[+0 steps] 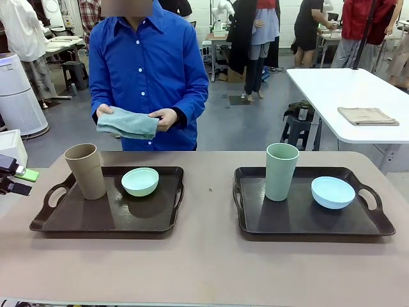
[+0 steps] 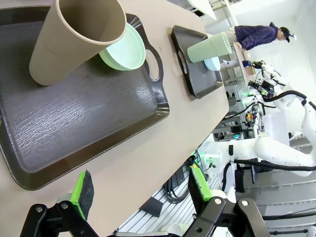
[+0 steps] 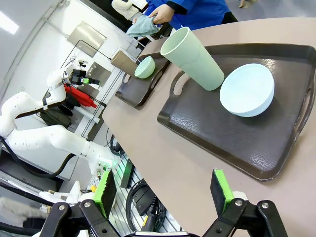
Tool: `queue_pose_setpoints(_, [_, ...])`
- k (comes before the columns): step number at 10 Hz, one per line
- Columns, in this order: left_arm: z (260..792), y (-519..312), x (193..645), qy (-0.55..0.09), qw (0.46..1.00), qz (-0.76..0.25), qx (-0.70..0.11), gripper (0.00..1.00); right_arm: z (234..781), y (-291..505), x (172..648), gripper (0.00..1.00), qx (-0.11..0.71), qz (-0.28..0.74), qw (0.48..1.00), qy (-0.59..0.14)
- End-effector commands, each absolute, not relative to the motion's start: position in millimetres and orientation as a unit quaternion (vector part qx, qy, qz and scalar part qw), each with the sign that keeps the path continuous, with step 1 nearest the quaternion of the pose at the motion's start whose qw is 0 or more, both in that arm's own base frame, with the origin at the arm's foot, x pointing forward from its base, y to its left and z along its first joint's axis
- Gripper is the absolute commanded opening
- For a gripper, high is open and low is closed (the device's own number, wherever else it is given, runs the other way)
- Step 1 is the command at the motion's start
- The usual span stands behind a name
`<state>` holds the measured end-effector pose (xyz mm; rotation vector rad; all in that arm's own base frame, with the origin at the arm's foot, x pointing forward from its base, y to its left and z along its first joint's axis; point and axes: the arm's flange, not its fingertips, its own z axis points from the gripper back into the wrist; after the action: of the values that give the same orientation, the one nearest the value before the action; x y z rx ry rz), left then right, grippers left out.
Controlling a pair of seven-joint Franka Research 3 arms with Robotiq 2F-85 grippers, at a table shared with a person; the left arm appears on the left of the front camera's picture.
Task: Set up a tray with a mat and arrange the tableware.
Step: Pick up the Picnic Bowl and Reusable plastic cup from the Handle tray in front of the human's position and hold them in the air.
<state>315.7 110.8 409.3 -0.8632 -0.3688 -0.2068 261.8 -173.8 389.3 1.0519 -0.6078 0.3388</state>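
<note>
Two dark trays: the first tray (image 1: 108,217) lies just ahead of the left gripper (image 2: 140,190), and the second tray (image 1: 300,220) just ahead of the right gripper (image 3: 164,190). Two tall cups: one tan cup (image 1: 85,171) before the left gripper, one sage green cup (image 1: 281,171) before the right. Two small bowls: one mint green bowl (image 1: 140,181) and one pale blue bowl (image 1: 333,192), each beside a cup. Two folded cloths: one teal cloth (image 1: 128,123) far beyond the left gripper, one tan cloth (image 1: 367,116) far beyond the right.

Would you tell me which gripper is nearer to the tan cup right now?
Left. The left gripper hovers open just off the handle of the left tray, beside the tan cup. The right gripper hangs open off the table by the right tray, far across from the cup.
</note>
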Motion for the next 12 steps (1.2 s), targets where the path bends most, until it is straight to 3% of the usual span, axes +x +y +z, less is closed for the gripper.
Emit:
queue_pose_setpoints(1, [409.8, 110.3, 314.5, -0.176, 0.884, -0.099, -0.421, 1.00, 389.2, -175.6, 261.0, 1.00, 0.494, 0.155, 0.806, -0.288])
queue_pose_setpoints(4, [404.8, 119.4, 325.8, -0.180, 0.889, -0.099, -0.409, 1.00, 392.7, -170.8, 263.9, 1.00, 0.490, 0.173, 0.808, -0.277])
queue_pose_setpoints(7, [404.8, 129.4, 331.1, -0.195, 0.892, -0.166, -0.373, 1.00, 421.2, -160.7, 261.4, 1.00, 0.457, 0.175, 0.828, -0.274])
queue_pose_setpoints(9, [421.8, 135.8, 332.4, -0.212, 0.894, -0.250, -0.306, 1.00, 472.1, -126.8, 259.6, 1.00, 0.392, 0.173, 0.864, -0.264])
queue_pose_setpoints(12, [465.9, 146.3, 340.5, -0.250, 0.851, -0.386, -0.255, 1.00, 551.3, -40.5, 252.6, 1.00, 0.298, 0.170, 0.906, -0.247])
